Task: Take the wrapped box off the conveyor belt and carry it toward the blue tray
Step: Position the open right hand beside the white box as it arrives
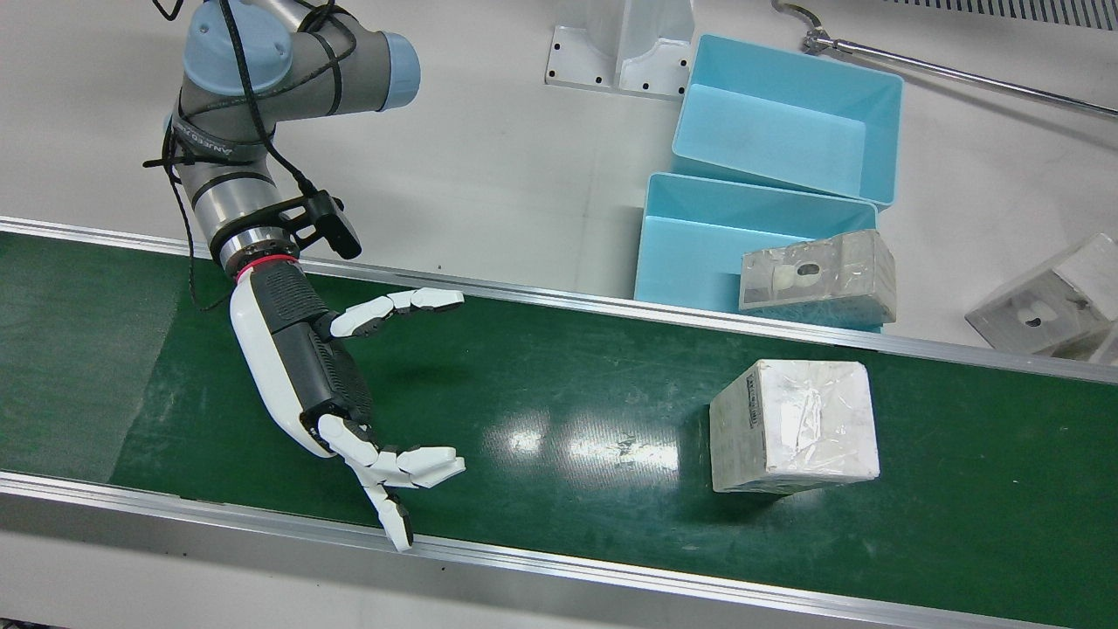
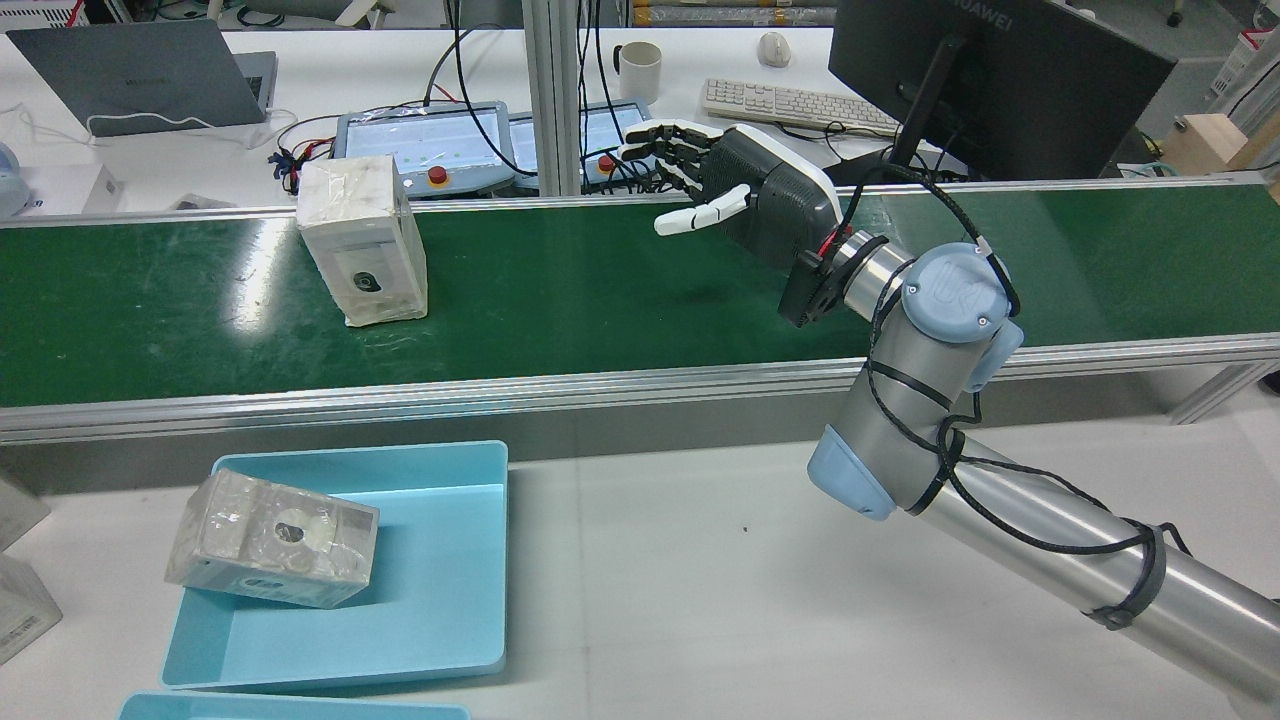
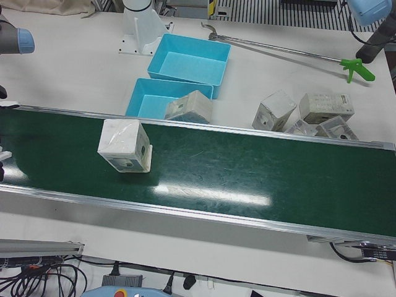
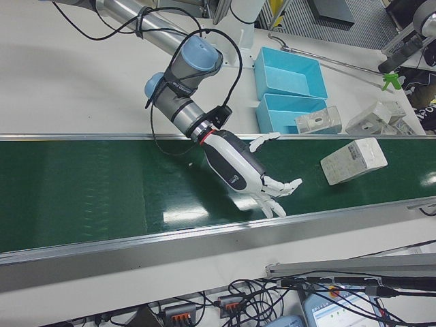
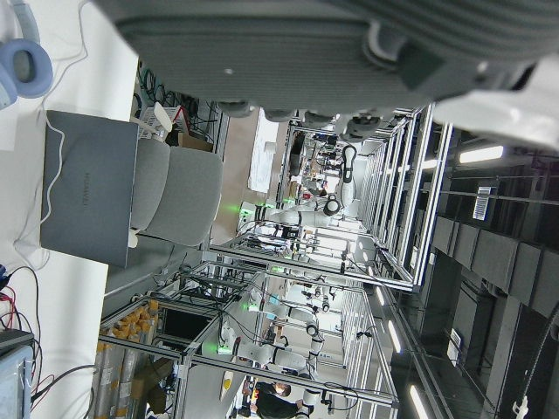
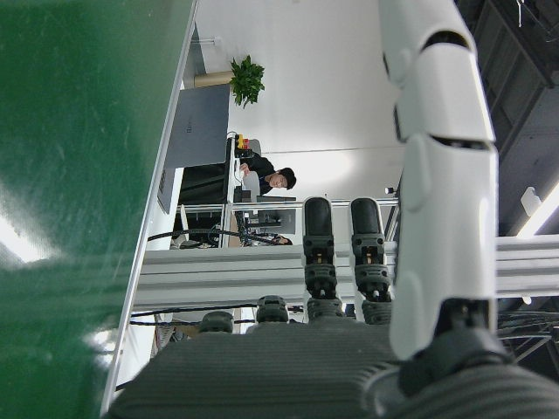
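Observation:
The wrapped box (image 1: 795,428) is a white box in clear film, standing on the green conveyor belt (image 1: 568,524). It also shows in the rear view (image 2: 362,240), the left-front view (image 3: 125,146) and the right-front view (image 4: 353,161). My right hand (image 1: 349,384) is open and empty above the belt, fingers spread toward the box and well apart from it; it shows in the rear view (image 2: 745,195) and right-front view (image 4: 245,170). The blue tray (image 1: 690,227) sits beside the belt. Only the palm of my left hand (image 5: 332,44) shows; its fingers are hidden.
Another wrapped box (image 1: 817,275) leans on the near tray's edge. A second blue tray (image 1: 786,122) lies behind it. Several more wrapped boxes (image 3: 309,114) lie on the white table. A long metal reacher (image 3: 278,49) lies at the back.

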`<action>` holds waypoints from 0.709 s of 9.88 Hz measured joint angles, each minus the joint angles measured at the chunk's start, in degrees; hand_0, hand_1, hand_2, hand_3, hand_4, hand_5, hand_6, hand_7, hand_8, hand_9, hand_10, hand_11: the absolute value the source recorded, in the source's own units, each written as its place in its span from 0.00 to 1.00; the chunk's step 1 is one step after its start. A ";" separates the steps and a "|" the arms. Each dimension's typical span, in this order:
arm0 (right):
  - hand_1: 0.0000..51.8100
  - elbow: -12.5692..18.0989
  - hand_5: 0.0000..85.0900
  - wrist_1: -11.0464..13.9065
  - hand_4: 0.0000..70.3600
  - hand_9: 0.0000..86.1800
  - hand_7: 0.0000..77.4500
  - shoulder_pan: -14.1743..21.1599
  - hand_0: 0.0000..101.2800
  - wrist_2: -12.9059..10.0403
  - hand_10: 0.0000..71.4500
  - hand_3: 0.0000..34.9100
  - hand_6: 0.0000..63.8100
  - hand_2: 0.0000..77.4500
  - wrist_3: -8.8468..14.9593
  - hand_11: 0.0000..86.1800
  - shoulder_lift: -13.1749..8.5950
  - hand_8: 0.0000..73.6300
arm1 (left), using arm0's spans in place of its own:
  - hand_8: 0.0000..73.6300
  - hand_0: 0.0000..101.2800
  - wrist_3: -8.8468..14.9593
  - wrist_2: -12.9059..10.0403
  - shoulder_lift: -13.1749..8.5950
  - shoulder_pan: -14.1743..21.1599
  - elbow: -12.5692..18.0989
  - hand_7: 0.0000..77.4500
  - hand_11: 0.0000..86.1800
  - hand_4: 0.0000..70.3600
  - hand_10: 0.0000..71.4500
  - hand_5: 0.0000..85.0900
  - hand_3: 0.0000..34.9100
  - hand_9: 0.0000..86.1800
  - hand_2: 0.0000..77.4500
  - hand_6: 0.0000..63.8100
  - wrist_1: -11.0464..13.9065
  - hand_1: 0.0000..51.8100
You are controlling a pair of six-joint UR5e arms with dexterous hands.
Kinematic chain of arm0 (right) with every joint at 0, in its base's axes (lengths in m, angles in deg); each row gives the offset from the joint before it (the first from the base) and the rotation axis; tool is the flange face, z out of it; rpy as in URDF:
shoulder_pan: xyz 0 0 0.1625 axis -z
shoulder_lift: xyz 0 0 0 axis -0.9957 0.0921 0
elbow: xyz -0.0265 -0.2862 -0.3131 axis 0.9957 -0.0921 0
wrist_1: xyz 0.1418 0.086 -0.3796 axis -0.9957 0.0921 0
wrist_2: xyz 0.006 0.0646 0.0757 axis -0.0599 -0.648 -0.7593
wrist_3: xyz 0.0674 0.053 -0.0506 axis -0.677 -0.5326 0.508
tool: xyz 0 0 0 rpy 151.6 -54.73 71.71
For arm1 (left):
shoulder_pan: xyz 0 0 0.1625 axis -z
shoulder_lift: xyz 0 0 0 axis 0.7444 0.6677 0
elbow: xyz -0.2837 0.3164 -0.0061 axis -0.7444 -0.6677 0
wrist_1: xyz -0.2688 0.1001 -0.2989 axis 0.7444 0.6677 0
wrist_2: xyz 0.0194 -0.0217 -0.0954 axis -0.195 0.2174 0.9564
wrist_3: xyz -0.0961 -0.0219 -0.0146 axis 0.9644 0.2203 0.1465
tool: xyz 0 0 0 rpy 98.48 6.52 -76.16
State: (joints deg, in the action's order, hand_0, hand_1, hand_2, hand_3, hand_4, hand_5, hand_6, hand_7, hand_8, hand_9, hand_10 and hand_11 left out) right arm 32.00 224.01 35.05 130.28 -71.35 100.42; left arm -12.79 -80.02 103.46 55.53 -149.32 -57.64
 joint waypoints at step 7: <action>0.34 0.24 0.31 1.73 0.27 0.05 0.38 -0.08 0.49 -0.13 0.00 0.24 0.15 0.23 -0.66 0.02 0.06 0.01 | 0.01 0.00 0.00 0.00 0.00 0.00 0.00 0.01 0.00 0.00 0.01 0.01 0.00 0.00 0.01 0.00 0.00 0.00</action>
State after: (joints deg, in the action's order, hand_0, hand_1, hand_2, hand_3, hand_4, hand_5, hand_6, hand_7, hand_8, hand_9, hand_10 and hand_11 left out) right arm 32.23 225.74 34.97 130.14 -72.01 100.48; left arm -12.79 -80.02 103.46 55.53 -149.32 -57.64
